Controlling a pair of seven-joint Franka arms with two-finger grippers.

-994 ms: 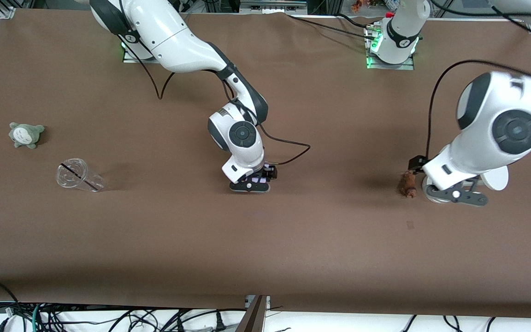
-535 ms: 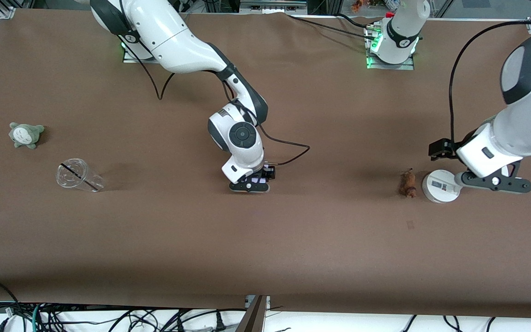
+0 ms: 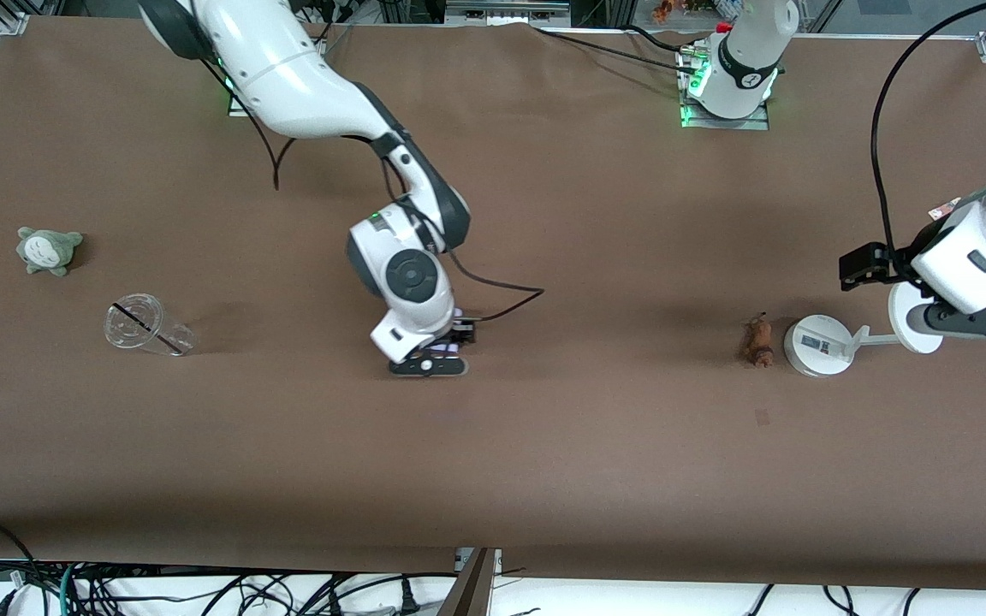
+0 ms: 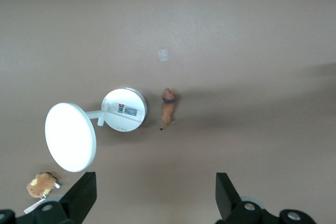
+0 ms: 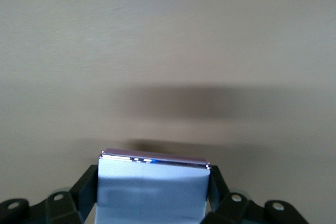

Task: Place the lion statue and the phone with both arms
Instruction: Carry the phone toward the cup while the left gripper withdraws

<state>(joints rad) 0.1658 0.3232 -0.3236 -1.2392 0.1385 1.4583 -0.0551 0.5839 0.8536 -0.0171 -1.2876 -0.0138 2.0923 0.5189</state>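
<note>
one phone [image 5: 152, 187] clamped in right gripper [image 5: 153, 195]; left gripper [image 4: 152, 195] wide above lion statue [image 4: 168, 109]

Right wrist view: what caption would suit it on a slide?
Right claw shut on the phone, carrying it low over the brown table.

Both arms wear glossy white shells with dark grey bands at the joints and round grey caps on the wrists. Green lights glow at each base plate. A thin black cable loops off each forearm. The right gripper [image 3: 427, 366] has a black body with a pale screw, the left gripper [image 3: 985, 319] likewise; its black fingers [image 4: 80, 196] are blocky.
</note>
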